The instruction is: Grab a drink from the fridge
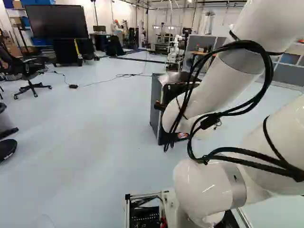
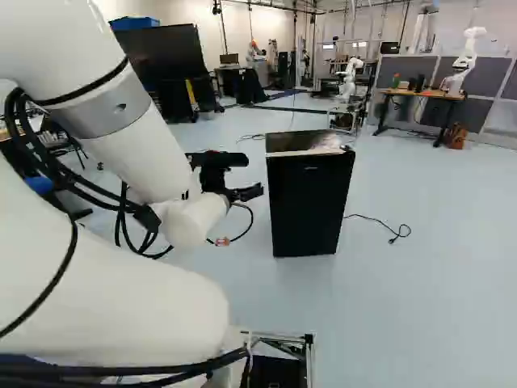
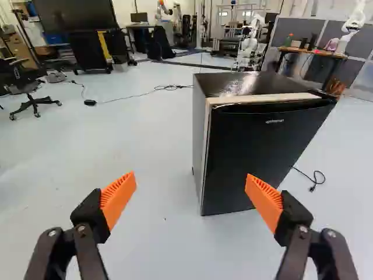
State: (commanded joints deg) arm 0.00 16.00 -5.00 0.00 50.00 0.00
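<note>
Tool (image 2: 249,192) — fingers wide apart; black fridge (image 3: 256,146) ahead, pale edge along top front — floor (image 3: 180,239) gap between.

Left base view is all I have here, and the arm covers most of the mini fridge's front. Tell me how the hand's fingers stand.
Observer: Open. The wrist view shows the hand with its two orange-padded fingers spread wide, gripping nothing.
Operator: Good. Now report on the fridge door, since the arm hides it from me.
Observer: The wrist view shows the black door of the mini fridge; it looks shut.
Operator: Check the floor on the fridge's far side from the hand.
Observer: In the right base view, a thin black cord lies on the floor there, to the right of the fridge.
</note>
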